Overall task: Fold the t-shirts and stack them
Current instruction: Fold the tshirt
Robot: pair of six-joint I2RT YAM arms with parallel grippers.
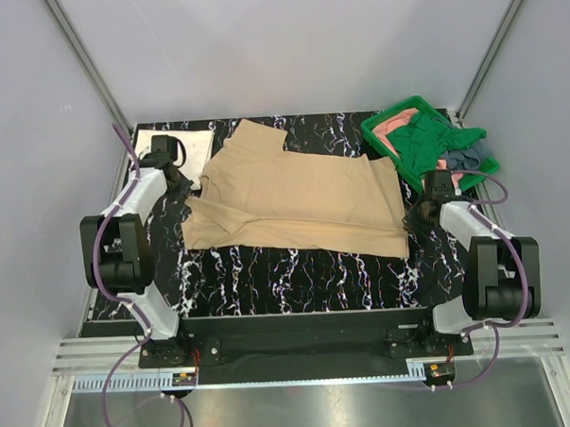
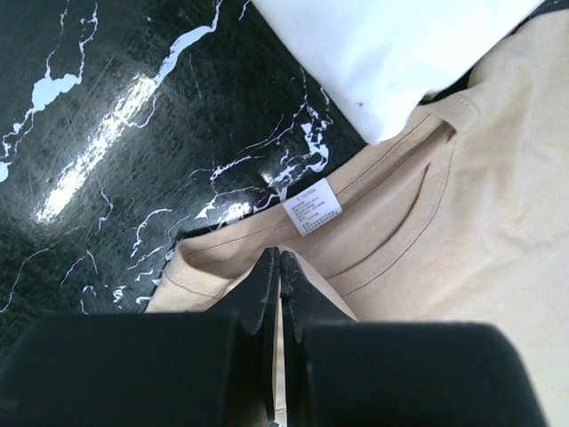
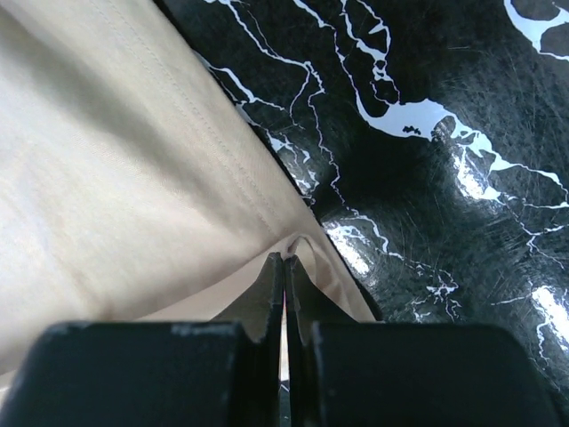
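Glossy black, white-veined marble-pattern worktop (image 1: 297,279) enclosed by plain pale grey walls (image 1: 296,43).
Slanted aluminium struts (image 1: 84,60) rise from its far corners. A ribbed aluminium rail (image 1: 83,357) runs along the near edge, above a dull steel floor panel (image 1: 303,411). Light streaks glare off the worktop.

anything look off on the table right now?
Mostly the green plastic tray at the far right: the grey-blue t-shirt spills over its rim. The tan cloth t-shirt lies skewed and rumpled, pinched by both the left end effector and right end effector. No damage visible.
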